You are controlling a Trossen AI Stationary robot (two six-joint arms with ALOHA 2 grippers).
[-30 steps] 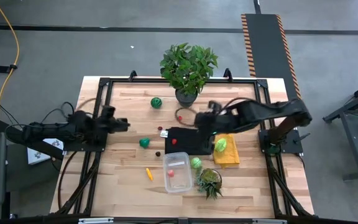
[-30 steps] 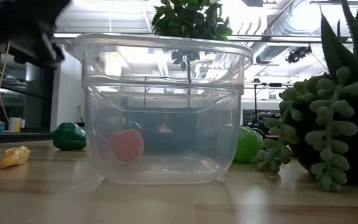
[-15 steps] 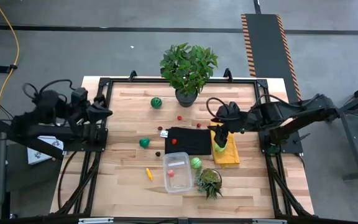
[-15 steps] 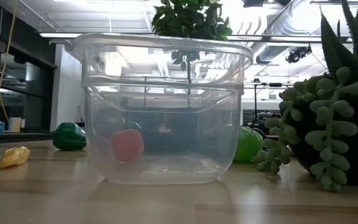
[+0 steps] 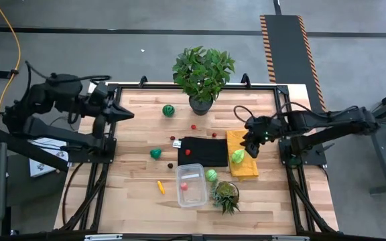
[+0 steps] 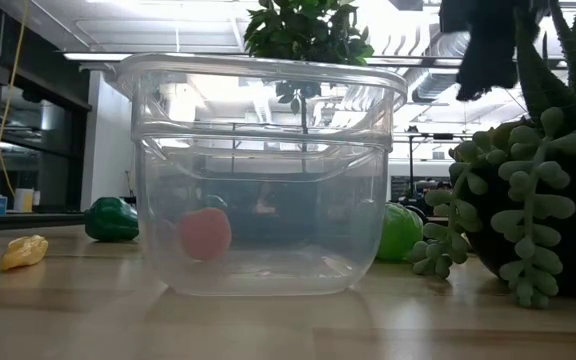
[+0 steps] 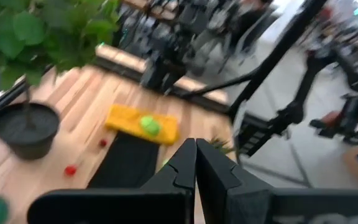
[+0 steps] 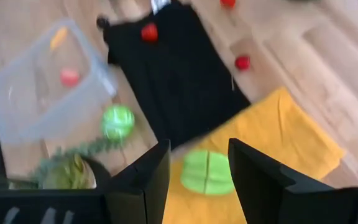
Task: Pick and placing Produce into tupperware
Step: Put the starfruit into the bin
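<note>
While the right tool [image 5: 252, 142] is held above the yellow cloth [image 5: 246, 168], its fingers are spread and nothing is pinched between them. A light green produce piece [image 8: 206, 171] is seen on that cloth directly beyond the spread fingers, just below the tool. The tupperware [image 5: 191, 185] is located near the worktop's [image 5: 139, 110] front edge, well apart from the right tool, with one red piece [image 5: 184, 186] inside. A second green piece [image 5: 211, 175] is positioned just beside the tupperware. The left tool [image 5: 127, 114] is held over the worktop's left edge, fingers pressed together and empty.
</note>
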